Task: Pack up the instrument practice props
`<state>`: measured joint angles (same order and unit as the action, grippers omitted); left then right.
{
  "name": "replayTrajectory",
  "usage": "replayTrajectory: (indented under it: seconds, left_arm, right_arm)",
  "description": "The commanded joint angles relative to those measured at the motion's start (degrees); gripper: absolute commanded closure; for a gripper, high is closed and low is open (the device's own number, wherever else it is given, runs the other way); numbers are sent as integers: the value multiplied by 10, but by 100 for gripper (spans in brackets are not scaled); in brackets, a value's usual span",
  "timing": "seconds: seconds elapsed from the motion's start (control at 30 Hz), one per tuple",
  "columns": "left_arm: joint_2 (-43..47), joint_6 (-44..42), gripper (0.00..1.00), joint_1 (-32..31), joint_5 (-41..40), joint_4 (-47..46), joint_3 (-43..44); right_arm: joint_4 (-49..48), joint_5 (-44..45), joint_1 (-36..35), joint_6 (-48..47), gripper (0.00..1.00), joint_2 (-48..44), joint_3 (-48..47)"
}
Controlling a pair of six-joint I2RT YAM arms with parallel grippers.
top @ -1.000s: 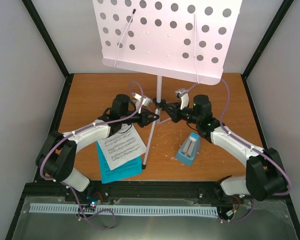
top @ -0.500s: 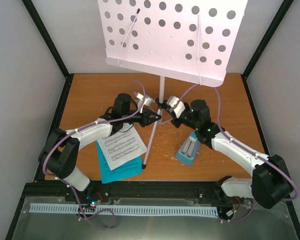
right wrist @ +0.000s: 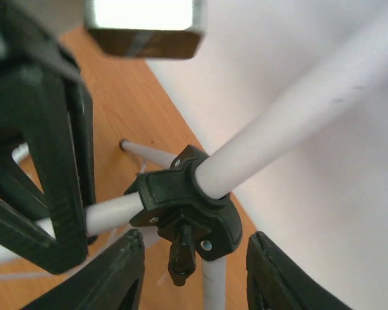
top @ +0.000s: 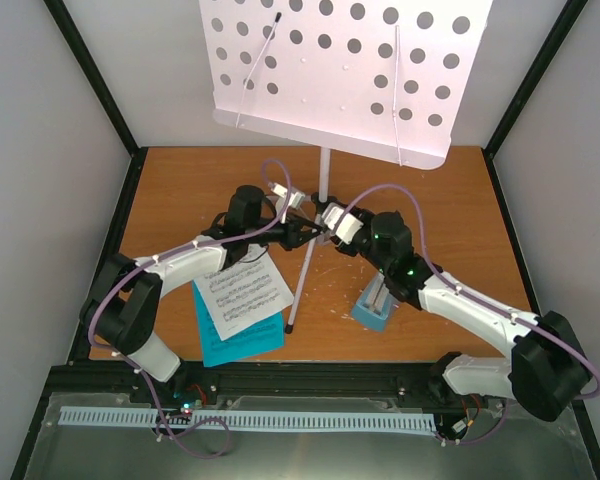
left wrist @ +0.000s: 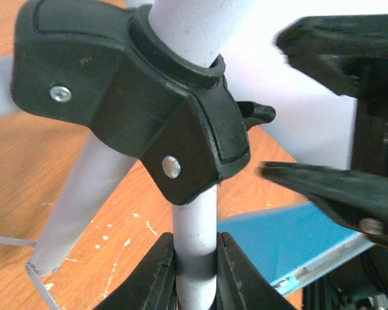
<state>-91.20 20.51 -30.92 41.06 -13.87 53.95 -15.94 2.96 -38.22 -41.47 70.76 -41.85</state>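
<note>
The white perforated music stand (top: 345, 70) stands at the back on a thin grey tripod (top: 302, 285). My left gripper (top: 308, 236) is shut on the grey tube just below the black tripod hub (left wrist: 136, 110); its fingers (left wrist: 156, 274) clamp that tube. My right gripper (top: 332, 222) is open, and its fingers (right wrist: 116, 274) straddle the hub (right wrist: 187, 206) and its thumbscrew (right wrist: 181, 255) without touching. The light-blue metronome (top: 378, 303) stands partly under my right arm. The white sheet (top: 242, 292) lies on the blue sheet (top: 235, 338) to the left.
The metronome also shows in the left wrist view (left wrist: 291, 239). The tripod's front leg ends near the table's front edge (top: 291, 327). Grey walls enclose the wooden table (top: 460, 200). The stand's tray overhangs the back of the table.
My right gripper has turned at the tripod hub, with its arm now over the metronome. The stand's tray has shifted slightly right. My left gripper keeps its hold.
</note>
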Motion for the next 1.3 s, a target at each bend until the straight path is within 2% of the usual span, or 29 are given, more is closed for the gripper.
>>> replayTrajectory:
  seconds: [0.0, 0.07, 0.13, 0.23, 0.4, 0.47, 0.57, 0.7, 0.73, 0.83, 0.97, 1.1, 1.27]
  left_arm:
    - [-1, -19, 70, 3, -67, -25, 37]
    - [11, -27, 55, 3, -99, -6, 41]
    - [29, -32, 36, 4, -121, 7, 39]
    - [62, -38, 17, 10, -142, 31, 30]
    - [146, 3, 2, 44, -172, 113, 10]
    - [186, 39, 1, 99, -126, 158, 7]
    - [232, 65, 1, 180, -31, 211, 15]
    - [251, 29, 1, 274, 25, 298, 55]
    - [256, 10, 1, 286, 10, 312, 64]
    - [279, -29, 1, 290, -106, 331, 69]
    - [327, -51, 0, 289, -202, 291, 20]
    - [345, -75, 1, 290, -245, 259, -28]
    - [351, -82, 1, 290, -248, 250, -39]
  right_arm:
    - [-30, 0, -5, 119, 50, -50, 8]
    - [-24, -7, -5, 196, 42, -65, 13]
    - [-10, -14, -4, 261, 38, -78, 17]
    - [2, -14, -5, 342, 32, -100, 30]
    - [35, 13, 4, 500, 19, -140, 36]
    - [60, -4, 16, 554, 16, -146, 27]
    - [93, -27, 41, 688, 16, -141, 4]
    - [116, -67, 54, 873, 15, -120, -17]
    - [117, -76, 55, 917, 13, -114, -19]
    - [110, -106, 55, 1017, 12, -94, -23]
    - [116, -129, 53, 1088, 11, -62, -42]
    - [126, -111, 53, 1131, 11, -49, -49]
    - [79, -103, 53, 1192, 16, -33, -32]
